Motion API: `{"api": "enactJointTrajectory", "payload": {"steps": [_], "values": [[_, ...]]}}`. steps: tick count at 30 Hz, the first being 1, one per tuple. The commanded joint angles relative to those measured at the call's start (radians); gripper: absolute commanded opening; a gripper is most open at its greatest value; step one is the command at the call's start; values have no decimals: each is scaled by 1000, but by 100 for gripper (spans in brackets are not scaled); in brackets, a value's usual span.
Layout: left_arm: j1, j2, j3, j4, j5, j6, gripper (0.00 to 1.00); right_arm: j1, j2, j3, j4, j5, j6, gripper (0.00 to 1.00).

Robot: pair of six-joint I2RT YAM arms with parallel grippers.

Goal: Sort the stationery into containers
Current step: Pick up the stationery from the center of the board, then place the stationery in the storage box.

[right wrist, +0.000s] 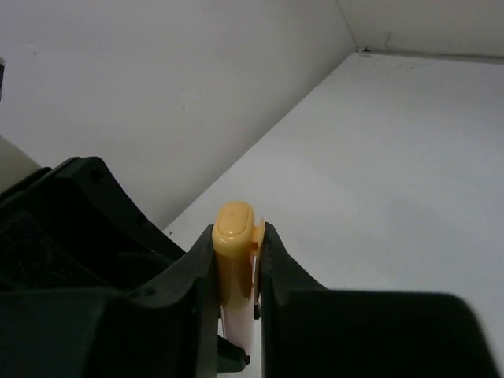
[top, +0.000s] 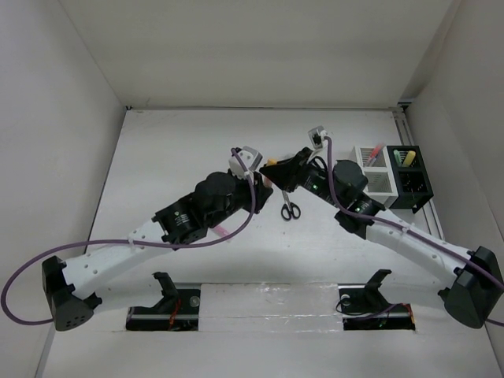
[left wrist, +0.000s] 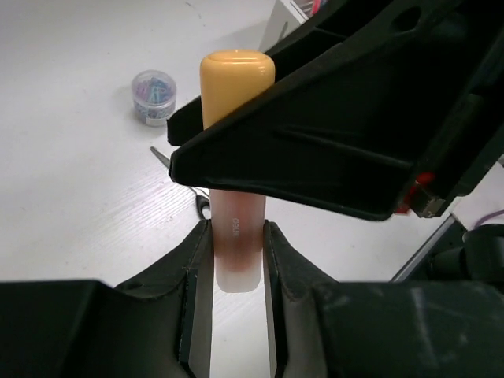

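Left gripper [left wrist: 237, 246] clamped pale barrel of orange-capped highlighter [left wrist: 236, 77]. Right gripper [right wrist: 236, 250] pinched its cap end. Highlighter sat mid-air above table [top: 189, 146] centre. Scissors [top: 290, 207] lay just right and nearer. White box [top: 377, 183] and black box [top: 413, 189] stood right.

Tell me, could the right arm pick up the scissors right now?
Probably not yet. The right gripper is shut on the yellow highlighter, which the left gripper also holds. The scissors lie uncovered on the table close beside it, so reaching them looks easy once it lets go.
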Motion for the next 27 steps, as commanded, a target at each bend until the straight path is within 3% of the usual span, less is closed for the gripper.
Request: {"api": "enactJointTrajectory", "payload": {"steps": [1,2,3,5,6,10,12,15,16,20,23,27], "values": [[-2,-5,3,45,-19,1,0,3,3,24,81,23,-4,0],[-2,7,15,31,-34,1,2,3,3,24,81,23,-4,0],[-2,16,27,20,-53,-13,14,3,-6,24,81,38,-4,0],[-2,16,39,-18,-119,-39,80,-18,-17,33,40,47,-46,0],[-2,16,49,-38,-143,-51,100,-68,-32,33,40,47,-64,0],[-2,30,159,-207,-231,-108,100,-265,-65,49,30,23,-278,0],[-2,49,213,-381,-298,-143,100,-351,-55,84,-30,17,-475,0],[-2,69,260,-613,-475,-252,100,-502,0,107,-43,128,-582,0],[-2,69,260,-659,-516,-281,100,-603,18,107,-43,153,-583,0],[105,-8,129,-638,-565,-309,100,-852,109,107,-43,97,-555,0],[126,-86,21,-545,-539,-295,100,-960,118,63,39,150,-509,0],[126,-86,32,-581,-578,-333,100,-1046,185,43,102,135,-495,0]]}}
